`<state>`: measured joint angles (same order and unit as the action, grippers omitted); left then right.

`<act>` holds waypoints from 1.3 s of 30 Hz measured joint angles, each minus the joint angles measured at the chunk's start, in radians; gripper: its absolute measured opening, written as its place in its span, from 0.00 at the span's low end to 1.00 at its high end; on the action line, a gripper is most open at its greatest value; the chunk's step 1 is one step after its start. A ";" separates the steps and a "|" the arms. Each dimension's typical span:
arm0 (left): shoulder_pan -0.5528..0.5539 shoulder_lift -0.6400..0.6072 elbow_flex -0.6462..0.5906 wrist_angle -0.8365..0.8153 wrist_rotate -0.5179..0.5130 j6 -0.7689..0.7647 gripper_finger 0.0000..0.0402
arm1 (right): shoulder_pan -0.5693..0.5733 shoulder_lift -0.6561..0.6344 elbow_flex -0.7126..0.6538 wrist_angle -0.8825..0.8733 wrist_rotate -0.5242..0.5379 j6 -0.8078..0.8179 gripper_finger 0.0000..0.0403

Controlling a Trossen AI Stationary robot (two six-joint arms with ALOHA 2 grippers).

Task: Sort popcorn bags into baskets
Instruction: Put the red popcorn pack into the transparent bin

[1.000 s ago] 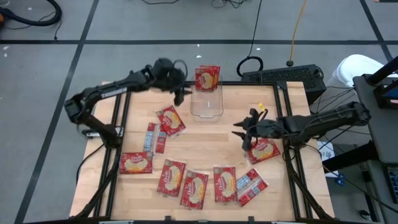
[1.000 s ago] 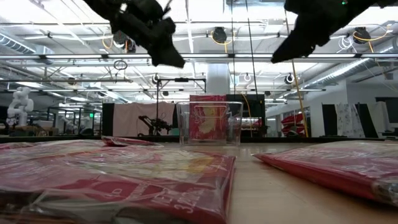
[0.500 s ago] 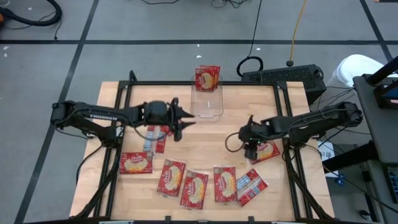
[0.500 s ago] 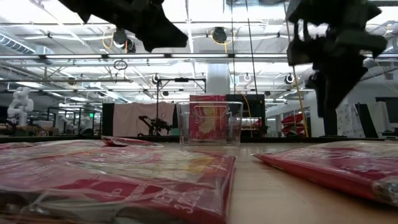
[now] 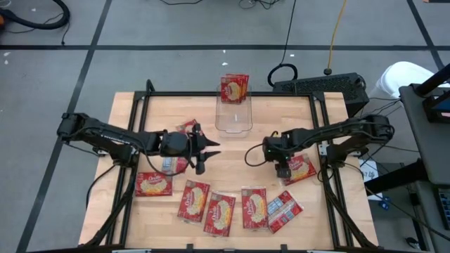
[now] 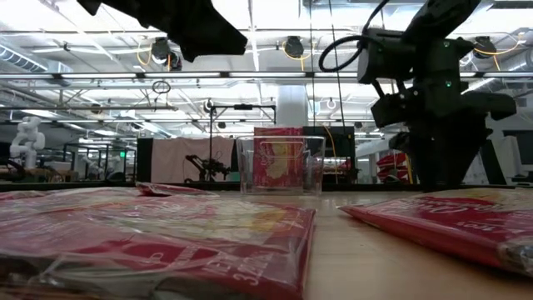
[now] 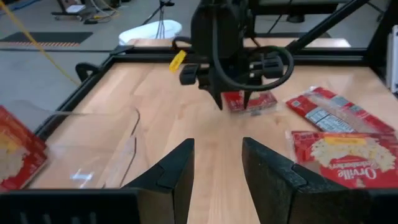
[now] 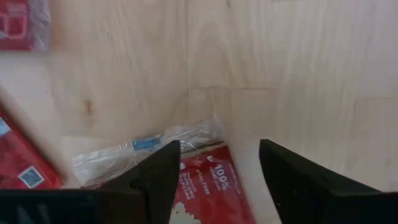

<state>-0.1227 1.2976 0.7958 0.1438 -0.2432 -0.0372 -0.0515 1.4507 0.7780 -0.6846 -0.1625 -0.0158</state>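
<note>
Several red popcorn bags lie flat on the wooden table, most in a row along the near side. One bag lies at the right. A clear bin stands at the far middle, with bags standing inside it. My right gripper points down, open, over the left end of the right bag. My left gripper is open and empty above the table's left middle, pointing right. My right gripper's open fingers stand on either side of the bag's sealed end, coming from above. I cannot tell whether they touch it. The bag lies flat on the table.
Two more bags lie under and beside the left arm. Black frame rails run along the table's left and right sides. Bare wood shows between the two grippers.
My left gripper has gone from beside the bin at the far edge toward the near edge, now over the left middle. My right gripper has tipped from level to pointing down and has gone down onto the left end of the right bag.
</note>
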 joint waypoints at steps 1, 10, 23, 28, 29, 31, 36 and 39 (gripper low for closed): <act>-0.006 0.000 -0.003 0.000 -0.010 -0.003 0.35 | 0.000 0.009 0.000 0.004 0.000 -0.006 0.57; -0.025 0.000 -0.042 0.026 -0.034 -0.026 0.35 | 0.000 0.052 0.000 0.011 -0.041 -0.048 0.56; -0.025 0.000 -0.090 0.099 -0.037 -0.037 0.35 | 0.001 0.054 -0.001 0.033 -0.021 0.006 0.04; -0.025 0.000 -0.090 0.101 -0.037 -0.043 0.35 | 0.026 0.031 -0.001 0.053 0.014 0.055 0.02; -0.025 0.000 -0.090 0.101 -0.037 -0.045 0.35 | 0.035 0.020 -0.001 0.059 0.027 0.056 0.01; -0.025 0.000 -0.090 0.103 -0.037 -0.048 0.35 | 0.050 -0.006 -0.001 0.079 0.039 0.056 0.00; -0.025 0.000 -0.090 0.114 -0.037 -0.060 0.35 | 0.087 -0.092 -0.002 0.154 0.102 0.083 0.00; -0.025 0.000 -0.089 0.125 -0.037 -0.063 0.35 | 0.111 -0.146 -0.002 0.220 0.161 0.088 0.00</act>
<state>-0.1474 1.2976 0.7067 0.2687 -0.2803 -0.1005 0.0594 1.3047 0.7765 -0.4644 -0.0013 0.0717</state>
